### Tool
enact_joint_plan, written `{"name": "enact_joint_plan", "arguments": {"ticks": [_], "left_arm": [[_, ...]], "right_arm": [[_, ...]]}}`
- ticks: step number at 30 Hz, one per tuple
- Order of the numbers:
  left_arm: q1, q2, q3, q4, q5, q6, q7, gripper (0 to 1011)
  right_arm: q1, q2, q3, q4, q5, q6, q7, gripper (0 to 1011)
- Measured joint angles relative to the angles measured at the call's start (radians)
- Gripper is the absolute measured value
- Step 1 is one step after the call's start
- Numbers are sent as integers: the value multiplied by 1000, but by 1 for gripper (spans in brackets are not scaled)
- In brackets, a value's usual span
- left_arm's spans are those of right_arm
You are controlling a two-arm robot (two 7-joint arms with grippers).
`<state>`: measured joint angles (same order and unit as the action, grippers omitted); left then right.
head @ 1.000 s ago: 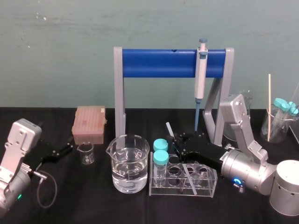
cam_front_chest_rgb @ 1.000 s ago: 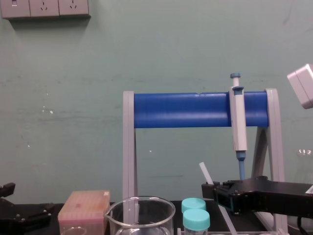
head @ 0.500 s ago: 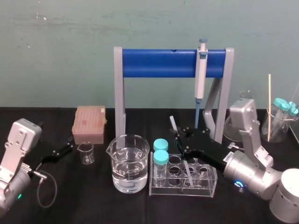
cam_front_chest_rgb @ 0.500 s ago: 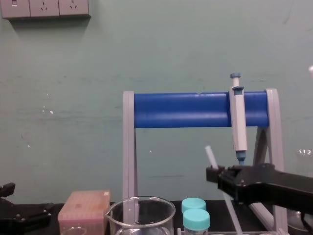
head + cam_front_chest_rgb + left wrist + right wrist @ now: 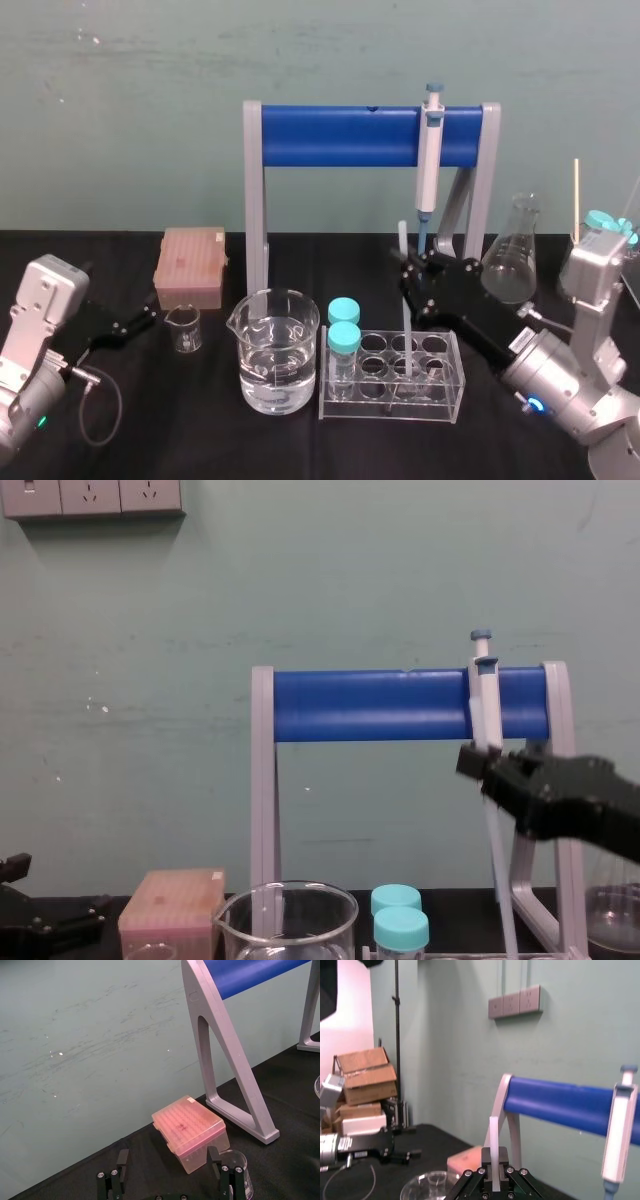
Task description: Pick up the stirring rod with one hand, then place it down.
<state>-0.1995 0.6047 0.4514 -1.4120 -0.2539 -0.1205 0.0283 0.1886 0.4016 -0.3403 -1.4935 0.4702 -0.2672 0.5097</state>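
Note:
My right gripper (image 5: 412,272) is shut on the stirring rod (image 5: 406,330), a thin whitish translucent rod held almost upright. Its lower end reaches down into the clear tube rack (image 5: 392,372), and its top pokes up above the fingers. In the chest view the right gripper (image 5: 487,770) hangs in front of the blue stand, with the stirring rod (image 5: 502,880) slanting down from it. The right wrist view shows the stirring rod (image 5: 493,1147) standing between the fingertips. My left gripper (image 5: 145,318) rests open at the table's left, beside a small beaker (image 5: 184,328).
A large beaker of water (image 5: 278,350) stands left of the rack, which holds two blue-capped tubes (image 5: 344,325). A grey-and-blue pipette (image 5: 430,150) hangs on the blue stand (image 5: 350,135) behind. A pink tip box (image 5: 191,265) sits at back left, a conical flask (image 5: 510,262) at right.
My right gripper has risen and swung to the right, turning the stirring rod from a slant over the rack to almost upright. The left arm has not moved.

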Motion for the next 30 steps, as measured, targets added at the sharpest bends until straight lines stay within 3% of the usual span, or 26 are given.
{"name": "enact_joint_plan", "arguments": {"ticks": [15,30], "left_arm": [[0,0,0,0,0,0,0,1000],[0,0,0,0,0,0,0,1000]], "right_arm": [[66,-17,78,-67,62,-27,34,71],[67,-7,86,-81,59,-21,34,71]]}}
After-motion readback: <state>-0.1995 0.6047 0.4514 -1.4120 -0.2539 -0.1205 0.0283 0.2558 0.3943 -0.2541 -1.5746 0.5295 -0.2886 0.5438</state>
